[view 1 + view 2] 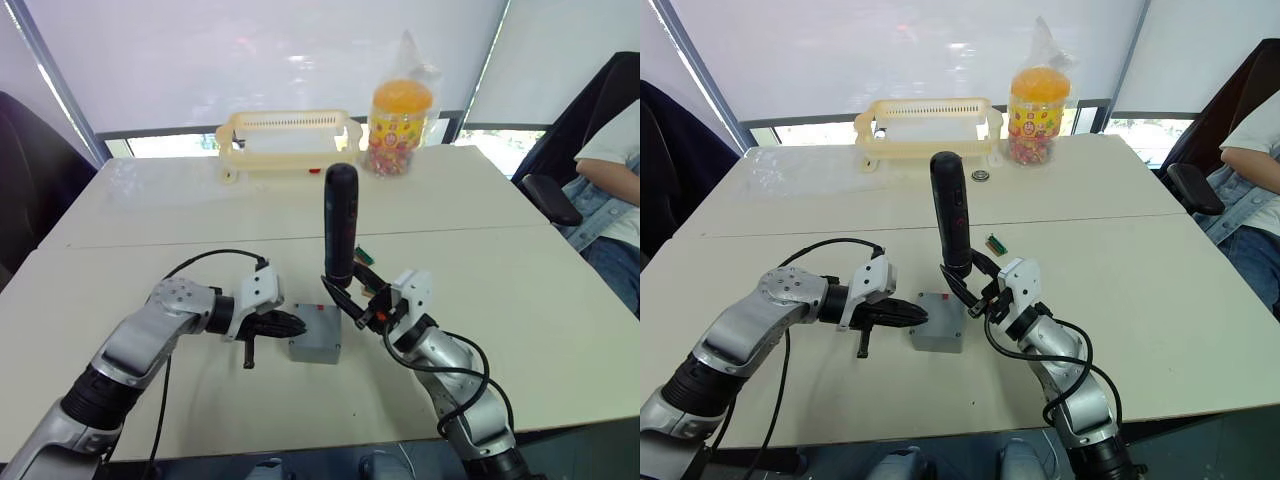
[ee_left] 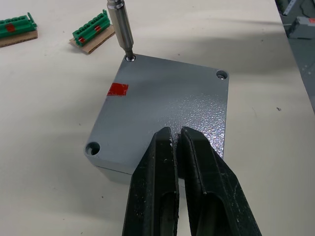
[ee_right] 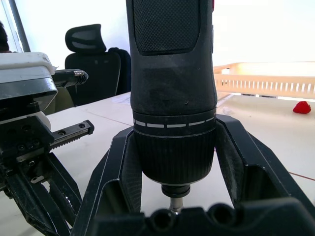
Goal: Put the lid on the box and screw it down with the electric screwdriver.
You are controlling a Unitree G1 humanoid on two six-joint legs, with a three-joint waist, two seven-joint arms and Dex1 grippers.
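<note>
Left wrist view: lid [image 2: 162,105] seated flat on box [image 2: 106,169], red mark [image 2: 117,89] near one edge, screw holes at three visible corners. Metal bit [image 2: 121,29] of screwdriver [image 1: 340,225] set into far corner hole, tool upright. Left claw [image 2: 176,147] nearly closed, fingers close together with a thin gap, tips resting on lid near its near edge, gripping nothing. Two green connector blocks [image 2: 91,33] on cardboard lying on counter [image 2: 49,108] beyond box.

Head views: box near middle of counter front, between both arms. Right claw [image 1: 362,308] clamped around lower barrel of screwdriver, just right of box. Right wrist view: black fingers [image 3: 241,157] pressed on both sides of barrel above chuck. Cream basket [image 1: 285,143] and clear jar [image 1: 400,112] with orange lid at far edge of counter, well apart from box. Seated person [image 1: 615,190] at right edge.
</note>
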